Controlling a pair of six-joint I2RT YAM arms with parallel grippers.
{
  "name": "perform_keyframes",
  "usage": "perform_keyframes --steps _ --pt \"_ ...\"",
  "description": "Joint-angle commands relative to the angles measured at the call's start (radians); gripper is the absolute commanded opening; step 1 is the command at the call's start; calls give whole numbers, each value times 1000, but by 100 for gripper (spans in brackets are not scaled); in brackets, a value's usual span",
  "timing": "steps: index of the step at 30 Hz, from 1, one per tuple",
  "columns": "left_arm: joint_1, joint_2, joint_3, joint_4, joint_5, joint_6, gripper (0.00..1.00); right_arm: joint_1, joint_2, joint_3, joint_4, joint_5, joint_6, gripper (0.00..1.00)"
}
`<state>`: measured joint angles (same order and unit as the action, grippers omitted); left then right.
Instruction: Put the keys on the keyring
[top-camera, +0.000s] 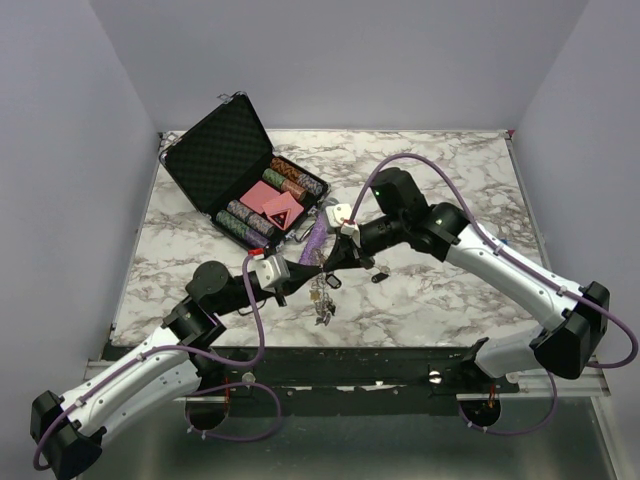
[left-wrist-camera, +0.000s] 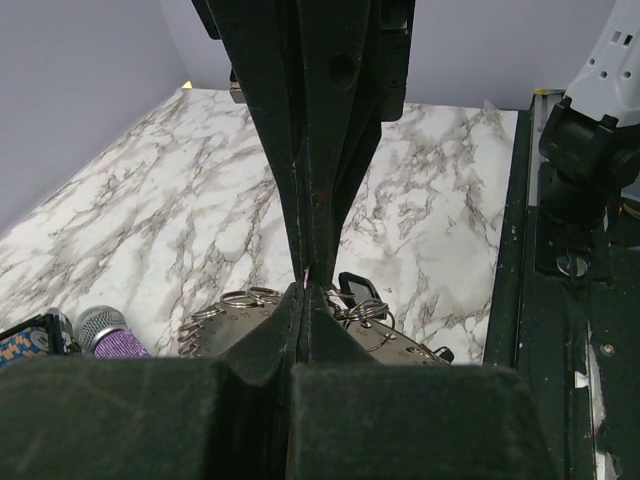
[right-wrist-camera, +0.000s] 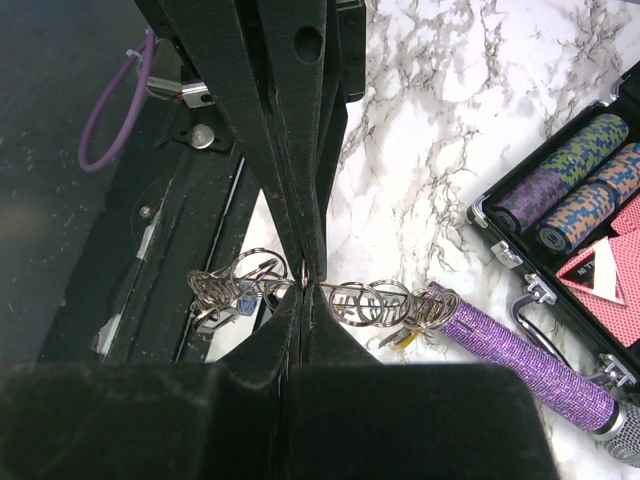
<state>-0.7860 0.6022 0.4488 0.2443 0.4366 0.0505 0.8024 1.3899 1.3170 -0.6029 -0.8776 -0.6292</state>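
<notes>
The keyring (top-camera: 322, 292) hangs between the two arms over the table's front middle, with a bunch of small silver rings (top-camera: 321, 310) dangling below it. My left gripper (top-camera: 303, 270) is shut on it from the left. In the left wrist view the left gripper (left-wrist-camera: 308, 284) pinches the keyring (left-wrist-camera: 235, 318), with a black-headed key (left-wrist-camera: 358, 290) just behind. My right gripper (top-camera: 332, 260) is shut on the same ring from the right. In the right wrist view the right gripper (right-wrist-camera: 314, 280) clamps the keyring (right-wrist-camera: 372, 298), which carries small split rings. A loose black key (top-camera: 380, 277) lies on the marble.
A purple glittery microphone (top-camera: 318, 236) lies just behind the grippers and shows beside the ring as the purple microphone (right-wrist-camera: 520, 350). An open black case (top-camera: 222, 150) with poker chips and cards stands at the back left. The dark front rail (top-camera: 400, 365) runs under the arms.
</notes>
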Motion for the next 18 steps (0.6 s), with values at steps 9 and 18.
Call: perform_keyframes --steps 9,18 --pt "2 11 57 -74 19 55 35 -2 60 185 -309 114 -214 0" --pt "1 34 106 -163 19 112 50 6 185 415 -653 247 -412 0"
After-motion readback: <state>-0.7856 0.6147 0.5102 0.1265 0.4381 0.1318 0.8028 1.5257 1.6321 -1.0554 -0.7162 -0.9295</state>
